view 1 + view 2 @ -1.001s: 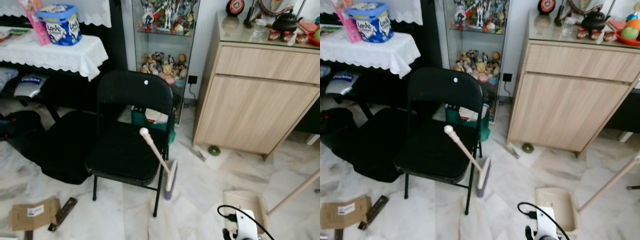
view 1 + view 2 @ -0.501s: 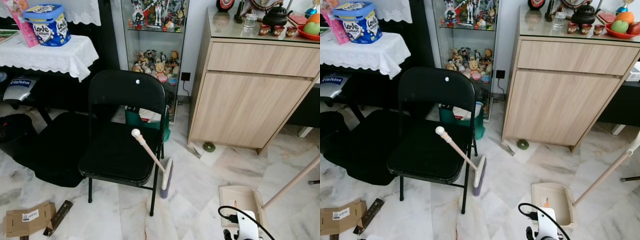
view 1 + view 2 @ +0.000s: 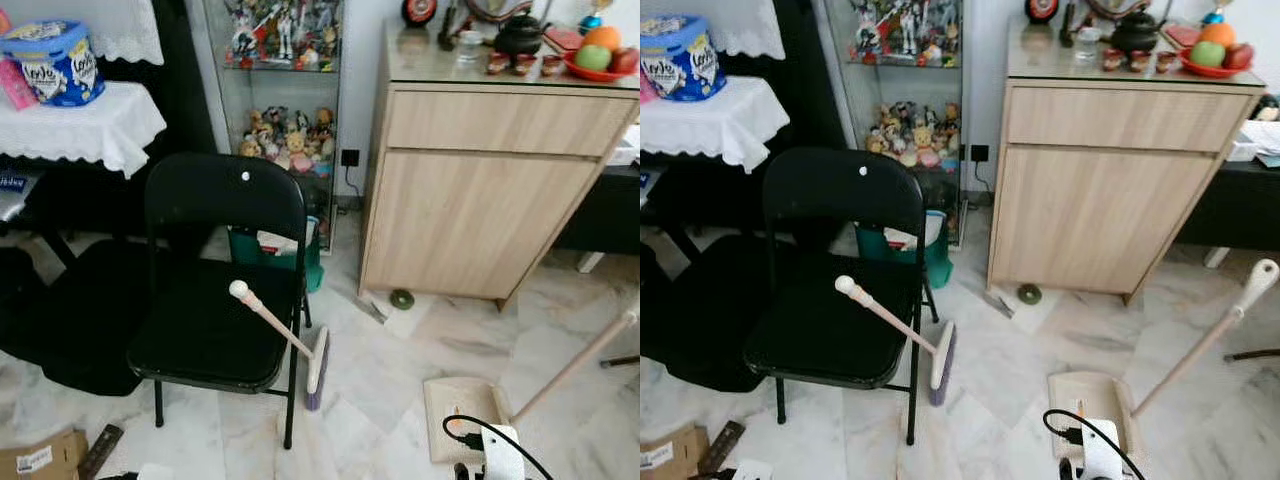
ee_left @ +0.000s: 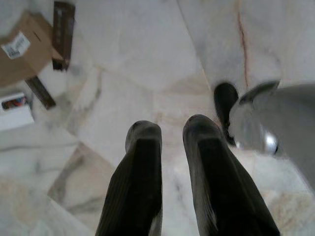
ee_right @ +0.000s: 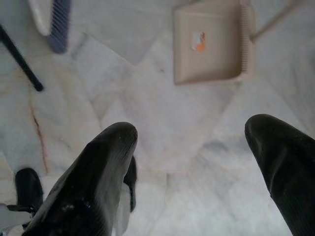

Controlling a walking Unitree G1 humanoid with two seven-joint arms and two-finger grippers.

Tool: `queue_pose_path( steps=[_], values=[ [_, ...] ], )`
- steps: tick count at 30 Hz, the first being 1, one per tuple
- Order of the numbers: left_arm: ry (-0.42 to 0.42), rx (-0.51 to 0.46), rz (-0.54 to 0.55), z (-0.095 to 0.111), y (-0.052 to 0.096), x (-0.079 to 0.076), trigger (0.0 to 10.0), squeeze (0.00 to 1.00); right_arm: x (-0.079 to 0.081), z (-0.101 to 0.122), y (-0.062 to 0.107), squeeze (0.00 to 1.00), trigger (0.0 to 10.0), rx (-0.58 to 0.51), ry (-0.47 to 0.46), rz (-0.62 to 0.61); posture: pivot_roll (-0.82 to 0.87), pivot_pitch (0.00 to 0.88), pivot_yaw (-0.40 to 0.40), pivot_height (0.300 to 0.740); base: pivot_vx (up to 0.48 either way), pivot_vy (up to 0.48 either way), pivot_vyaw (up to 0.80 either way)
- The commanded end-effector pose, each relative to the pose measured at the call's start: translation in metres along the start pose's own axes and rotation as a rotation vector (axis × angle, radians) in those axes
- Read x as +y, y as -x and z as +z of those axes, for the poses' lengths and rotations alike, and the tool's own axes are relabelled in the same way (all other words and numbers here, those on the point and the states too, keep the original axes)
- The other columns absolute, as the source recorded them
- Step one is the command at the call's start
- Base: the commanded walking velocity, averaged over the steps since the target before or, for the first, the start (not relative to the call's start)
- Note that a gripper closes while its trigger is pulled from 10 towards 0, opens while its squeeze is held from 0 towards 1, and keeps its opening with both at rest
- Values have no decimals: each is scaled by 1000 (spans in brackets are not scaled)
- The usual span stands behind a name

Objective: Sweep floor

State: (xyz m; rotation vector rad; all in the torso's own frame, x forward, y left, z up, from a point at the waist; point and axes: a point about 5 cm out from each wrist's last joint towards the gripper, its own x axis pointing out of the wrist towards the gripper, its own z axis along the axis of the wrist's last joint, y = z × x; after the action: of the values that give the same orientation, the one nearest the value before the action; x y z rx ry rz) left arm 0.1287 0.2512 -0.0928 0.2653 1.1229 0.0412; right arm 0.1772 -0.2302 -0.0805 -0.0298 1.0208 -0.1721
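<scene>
- Left gripper (image 4: 170, 135): points straight down at the marble floor (image 4: 123, 59). The two black fingers (image 4: 140, 162) run parallel with only a narrow gap between them, and nothing is held.
- Items near the left gripper, in the left wrist view: a cardboard box (image 4: 22, 54), a dark flat bar (image 4: 63, 22) beside it, and a small white packet (image 4: 15, 108), all lying on the floor well apart from the fingertips.
- Right gripper (image 5: 192, 137): also points down at the floor. Its fingers (image 5: 98, 167) are spread wide, with bare floor visible between them and nothing held.
- Dustpan (image 5: 209, 42): beige, resting flat on the floor ahead of the right gripper, apart from both fingers. Its long handle (image 3: 1200, 335) rises at a slant toward the robot's right.
- Broom (image 3: 275, 325): the pale handle leans across the front corner of the black folding chair (image 3: 215, 290), rounded tip over the seat. The broom head (image 3: 316, 355), with purple bristles, rests on the floor just beside the chair's right front leg.
- Background: a wooden cabinet (image 3: 480, 190) stands behind the dustpan, and a glass display case (image 3: 275, 80) of figurines stands behind the chair.
</scene>
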Motion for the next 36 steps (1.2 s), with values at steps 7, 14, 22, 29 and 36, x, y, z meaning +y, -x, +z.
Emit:
queue_pose_path(
  steps=[7,14,22,29,36],
  values=[
    [443,-326,-73,82,-3,-19,10000,0,68,23,2,0,10000,-153,-25,216,20,55,-21,740,0,0,0],
    [439,-327,-75,83,-3,-19,10000,0,70,23,2,0,10000,-146,-24,223,21,50,-21,740,0,0,-314],
    [438,-332,-78,84,-3,-19,10000,0,70,23,2,0,10000,-145,-23,221,19,52,-20,740,0,0,-605],
    [441,-332,-79,84,-3,-20,10000,0,67,22,2,0,10000,-152,-29,214,21,56,-21,740,0,0,0],
    [443,-328,-75,83,-3,-18,10000,0,68,20,2,0,10000,-139,-29,219,21,57,-20,740,34,0,-452]
  ],
)
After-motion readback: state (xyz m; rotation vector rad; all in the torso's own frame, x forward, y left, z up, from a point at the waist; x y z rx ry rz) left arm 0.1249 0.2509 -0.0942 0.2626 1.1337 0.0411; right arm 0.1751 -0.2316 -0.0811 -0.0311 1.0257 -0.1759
